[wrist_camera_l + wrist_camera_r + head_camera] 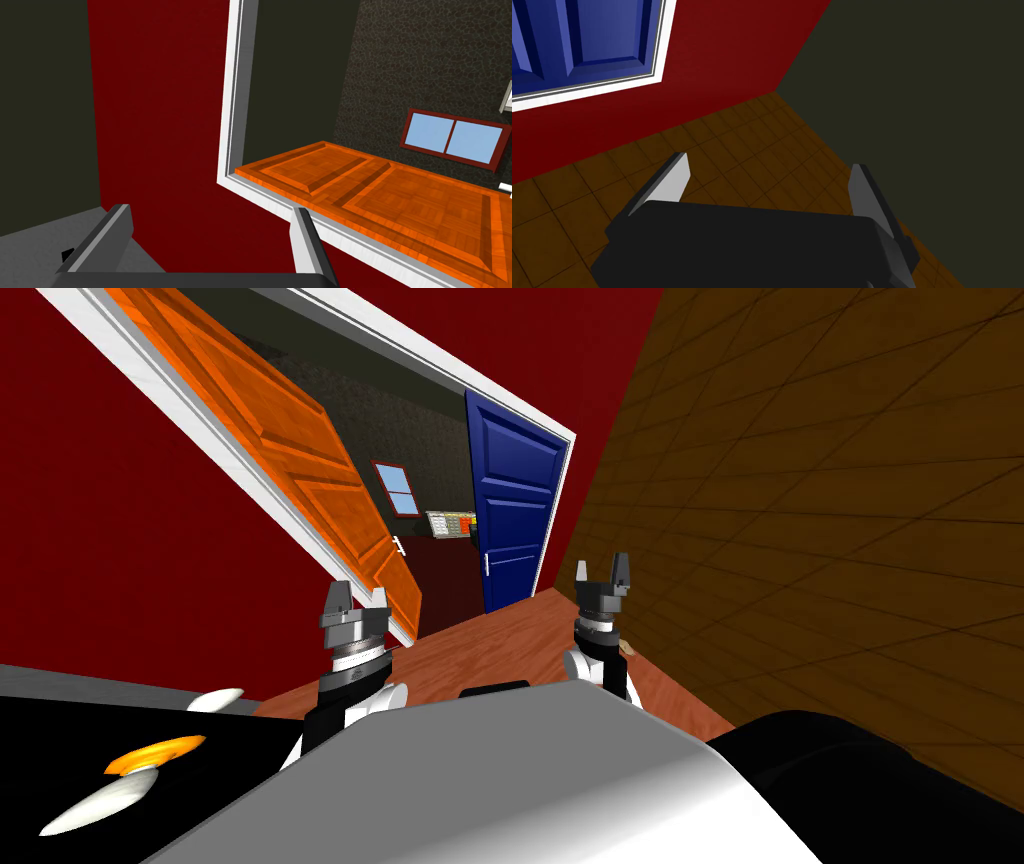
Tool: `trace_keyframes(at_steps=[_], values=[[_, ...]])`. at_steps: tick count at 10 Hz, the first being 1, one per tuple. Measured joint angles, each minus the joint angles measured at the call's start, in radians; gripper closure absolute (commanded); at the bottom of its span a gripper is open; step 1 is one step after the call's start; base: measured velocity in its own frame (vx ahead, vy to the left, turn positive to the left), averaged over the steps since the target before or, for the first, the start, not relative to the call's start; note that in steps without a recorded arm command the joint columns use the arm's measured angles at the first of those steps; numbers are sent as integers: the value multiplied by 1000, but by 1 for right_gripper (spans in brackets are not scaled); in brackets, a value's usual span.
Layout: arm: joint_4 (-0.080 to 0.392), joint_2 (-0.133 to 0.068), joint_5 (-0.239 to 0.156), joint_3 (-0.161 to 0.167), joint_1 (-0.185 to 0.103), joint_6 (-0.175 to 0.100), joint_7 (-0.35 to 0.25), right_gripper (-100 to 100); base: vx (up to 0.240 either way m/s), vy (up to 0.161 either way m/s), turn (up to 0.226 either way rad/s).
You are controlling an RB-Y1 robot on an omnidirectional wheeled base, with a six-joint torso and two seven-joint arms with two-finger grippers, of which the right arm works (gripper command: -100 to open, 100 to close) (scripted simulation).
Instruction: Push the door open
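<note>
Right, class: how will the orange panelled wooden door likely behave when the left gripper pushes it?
The orange panelled wooden door looks thick and rigid: it should swing whole, not flex. Hung in the white frame, it likely pivots rather than slides. Its glossy face may let the thin fingers of the left gripper skid.

Left gripper and right gripper alike: two thin, light grey, blade-like fingers with slanted tips on a dark box. Just behind each gripper, a ribbed wrist collar, silver-grey on the left, darker on the right. Further back, black forearm sections with rounded white shells.
</note>
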Motion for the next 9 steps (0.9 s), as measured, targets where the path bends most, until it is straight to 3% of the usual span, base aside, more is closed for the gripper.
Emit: trace_keyframes(at_steps=[9], values=[[195, -32, -108, 26, -64, -42, -118, -100, 88, -19, 113]])
